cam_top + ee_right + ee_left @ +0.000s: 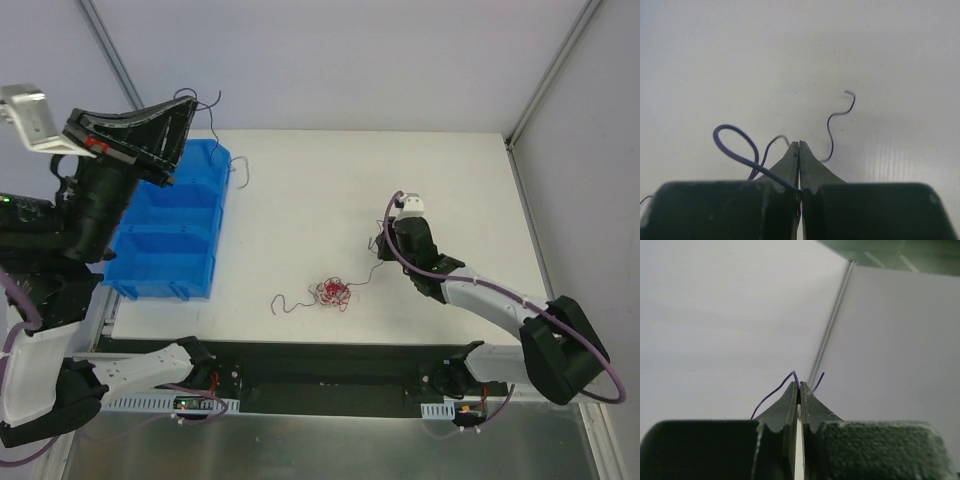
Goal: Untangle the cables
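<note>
Pulling strands free, one per arm. Right of the blue plastic bin rack [170, 225], by the near edge of the white table [450, 180], the small clump of hair-thin red, dark and grey cables [333, 292] lies curly and knotted. Farther right, my right gripper [799, 145] is clamped on a dark purple wire [829, 122]. Over the rack's far end, my left gripper [799, 386], held high, pinches a thin purple strand [775, 390]. Next, I judge: park both apart, then re-pick.

right fingers [785, 167]: pinched on dark wire [829, 127] | loop left, curl right
</note>
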### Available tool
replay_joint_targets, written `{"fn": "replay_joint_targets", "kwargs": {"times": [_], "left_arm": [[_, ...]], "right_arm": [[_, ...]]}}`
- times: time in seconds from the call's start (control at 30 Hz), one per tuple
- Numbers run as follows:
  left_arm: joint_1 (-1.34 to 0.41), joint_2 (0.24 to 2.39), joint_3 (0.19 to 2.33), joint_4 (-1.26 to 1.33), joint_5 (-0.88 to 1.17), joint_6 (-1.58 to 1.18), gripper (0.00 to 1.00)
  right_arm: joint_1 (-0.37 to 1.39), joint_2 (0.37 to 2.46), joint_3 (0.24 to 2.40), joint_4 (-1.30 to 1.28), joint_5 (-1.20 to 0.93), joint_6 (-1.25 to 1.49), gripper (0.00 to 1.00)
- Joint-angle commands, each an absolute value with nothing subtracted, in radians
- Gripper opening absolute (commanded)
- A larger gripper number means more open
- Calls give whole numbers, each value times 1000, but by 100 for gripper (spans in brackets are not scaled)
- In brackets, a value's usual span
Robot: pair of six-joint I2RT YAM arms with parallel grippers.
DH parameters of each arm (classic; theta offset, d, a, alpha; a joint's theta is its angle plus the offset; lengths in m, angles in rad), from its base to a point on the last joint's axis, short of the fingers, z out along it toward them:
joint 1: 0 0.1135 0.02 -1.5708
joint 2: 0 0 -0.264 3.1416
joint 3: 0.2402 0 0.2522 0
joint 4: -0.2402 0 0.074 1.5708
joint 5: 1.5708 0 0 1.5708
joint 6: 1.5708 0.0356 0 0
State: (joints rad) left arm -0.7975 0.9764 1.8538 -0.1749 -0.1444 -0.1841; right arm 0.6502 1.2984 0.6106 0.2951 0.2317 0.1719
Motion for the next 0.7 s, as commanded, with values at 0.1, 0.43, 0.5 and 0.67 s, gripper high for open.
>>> {"fn": "replay_joint_targets", "kwargs": {"times": [0.1,0.43,0.5,0.67], "left_arm": [[-798,989,1507,-149,-337,-144,0],[-778,1032,1149,-232,-397,-219,0],[-761,1046,1106,-232,-397,-244,0],[-712,1107,1089,-230,-368,-324,0]], "right_arm": [[615,1177,690,81,264,-23,1],[609,1065,508,223,255,-37,1],[607,1040,486,251,265,-37,1],[603,1046,480,261,287,-41,1]]}}
